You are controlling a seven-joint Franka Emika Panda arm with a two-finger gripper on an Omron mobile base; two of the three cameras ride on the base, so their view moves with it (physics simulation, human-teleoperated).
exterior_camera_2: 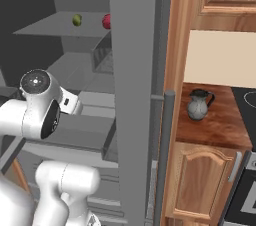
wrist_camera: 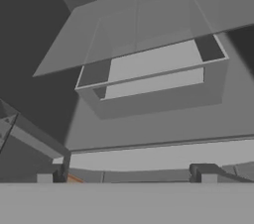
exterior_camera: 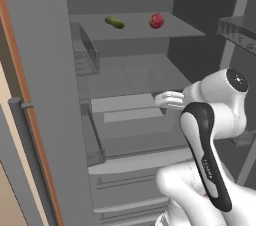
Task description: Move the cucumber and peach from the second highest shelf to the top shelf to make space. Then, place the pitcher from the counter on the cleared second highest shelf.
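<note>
The dark green cucumber (exterior_camera: 114, 22) (exterior_camera_2: 77, 20) and the red peach (exterior_camera: 156, 20) (exterior_camera_2: 106, 21) lie apart on the uppermost grey shelf in view, which I take for the top shelf (exterior_camera: 135, 31). Below it, a second grey panel (exterior_camera: 130, 72) is bare and has a drawer box (wrist_camera: 154, 77) under it. My gripper (exterior_camera: 169, 99) (wrist_camera: 131, 173) hovers in front of that drawer box, well below the fruit. It is open, with nothing between its fingertips. The grey pitcher (exterior_camera_2: 197, 105) stands upright on the wooden counter (exterior_camera_2: 220, 127), to the right of the fridge.
A tall grey fridge door panel (exterior_camera_2: 135, 95) with a vertical handle (exterior_camera_2: 169, 145) stands between my arm and the counter. The other door's racks (exterior_camera: 240, 25) are at the left. A black stove top (exterior_camera_2: 247, 100) borders the counter, with wooden cabinets (exterior_camera_2: 200, 180) below it.
</note>
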